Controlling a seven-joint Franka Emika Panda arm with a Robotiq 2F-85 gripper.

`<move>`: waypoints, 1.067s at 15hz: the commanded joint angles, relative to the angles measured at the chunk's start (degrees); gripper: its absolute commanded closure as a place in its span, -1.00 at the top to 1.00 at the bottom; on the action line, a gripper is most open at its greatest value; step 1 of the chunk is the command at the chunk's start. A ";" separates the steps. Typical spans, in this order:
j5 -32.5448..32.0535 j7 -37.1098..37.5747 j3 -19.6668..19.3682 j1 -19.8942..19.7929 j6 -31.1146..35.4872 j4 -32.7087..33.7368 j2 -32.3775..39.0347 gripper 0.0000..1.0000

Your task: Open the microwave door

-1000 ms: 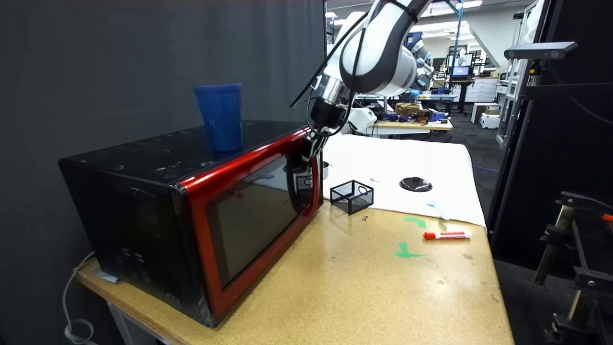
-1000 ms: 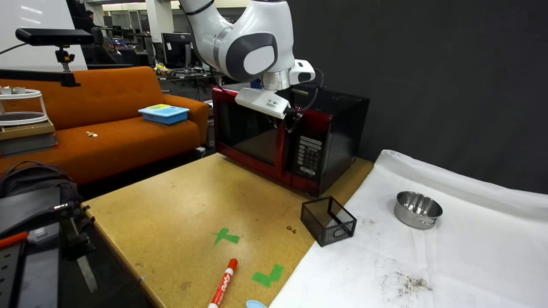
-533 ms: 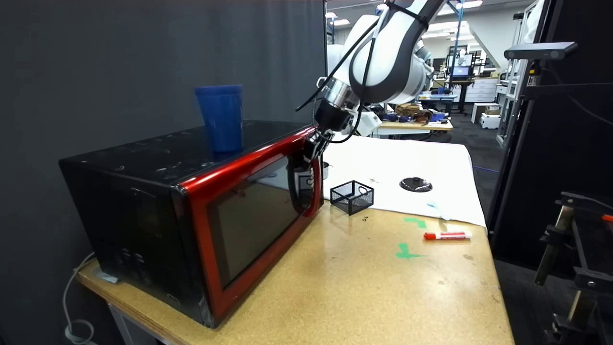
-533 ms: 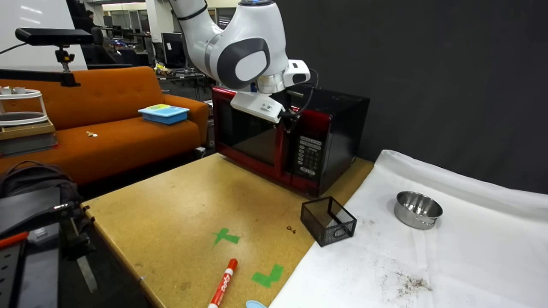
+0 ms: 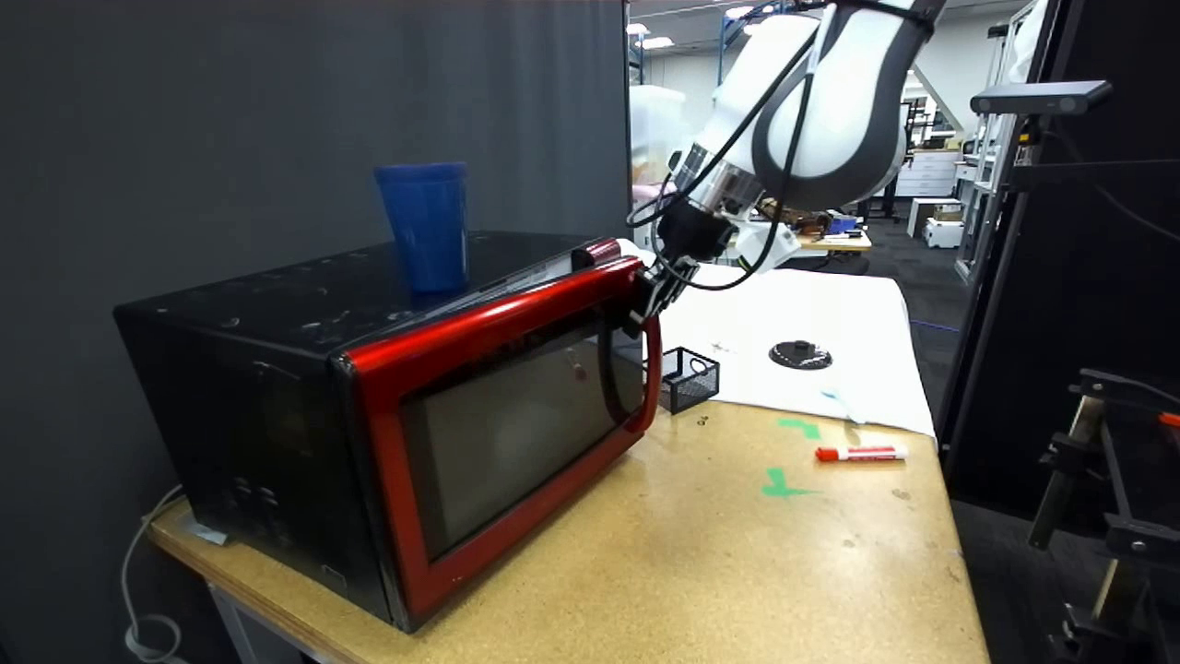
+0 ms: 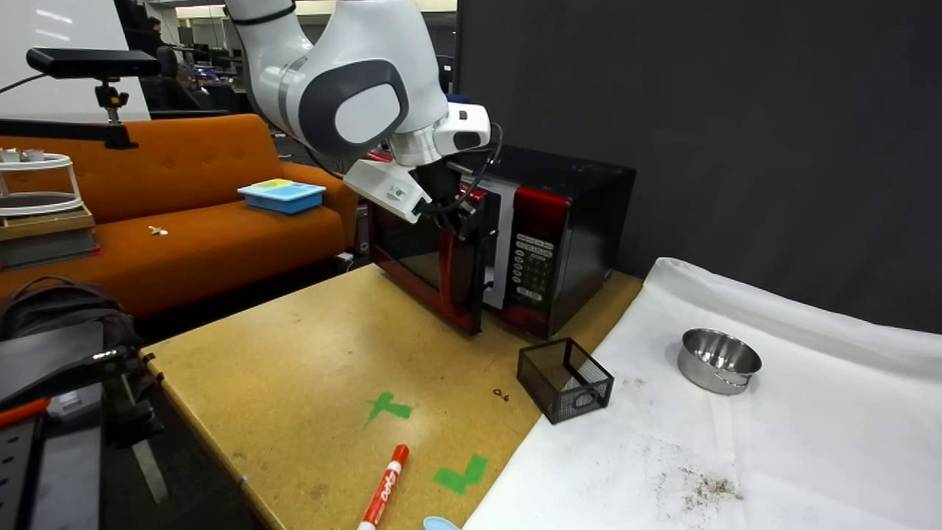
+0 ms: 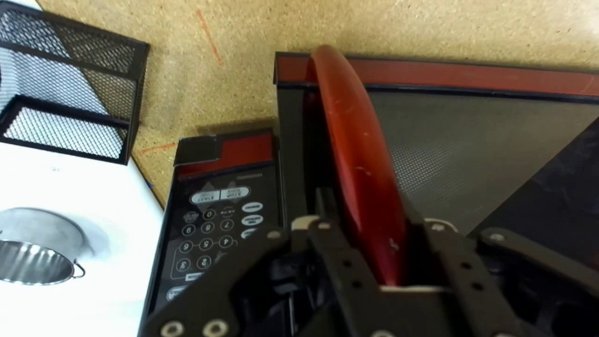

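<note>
Particleboard counter (image 5: 737, 535), dark curtain (image 5: 516, 111) behind it. Claw (image 7: 373, 215) sits lower center in the wrist view, fingers (image 7: 339, 262) spaced about as wide as the red handle (image 7: 348, 126) between them; reads as clamped on it. Handle runs from there up to top center. Arm (image 6: 331, 96) hangs from the top edge in both exterior views. Handle belongs to the microwave door (image 5: 516, 443), which is ajar: in an exterior view its free edge stands out from the body, pale front frame (image 6: 503, 243) showing between it and the keypad panel (image 6: 533, 265). Microwave (image 5: 249, 415) takes the left half in an exterior view, blue cup (image 5: 426, 231) upright on top. Black mesh basket (image 6: 541, 394) near the microwave's front corner, right of center in an exterior view, straddling bare counter and white sheet (image 6: 809, 442). Metal pot (image 6: 699, 372) on the sheet, right side of that frame. Black lid (image 5: 800, 354) also on the sheet, right of center in an exterior view. Red marker (image 6: 383, 487) on bare counter, bottom, left of center in an exterior view, green tape marks (image 6: 388, 407) near it. Orange couch (image 6: 176, 213) past the counter, upper left, blue box (image 6: 283, 197) on the seat.
</note>
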 commanded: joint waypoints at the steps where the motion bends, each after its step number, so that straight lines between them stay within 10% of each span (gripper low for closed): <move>1: -0.94 2.57 -2.38 1.39 1.88 -5.77 -3.52 0.28; 6: -1.12 2.93 -3.40 1.85 1.83 -9.62 -5.75 0.98; 11: -1.25 2.72 -4.62 2.68 1.17 -10.77 -7.55 1.00; 16: -4.06 -1.60 14.07 -13.10 -10.04 -11.97 -13.39 1.00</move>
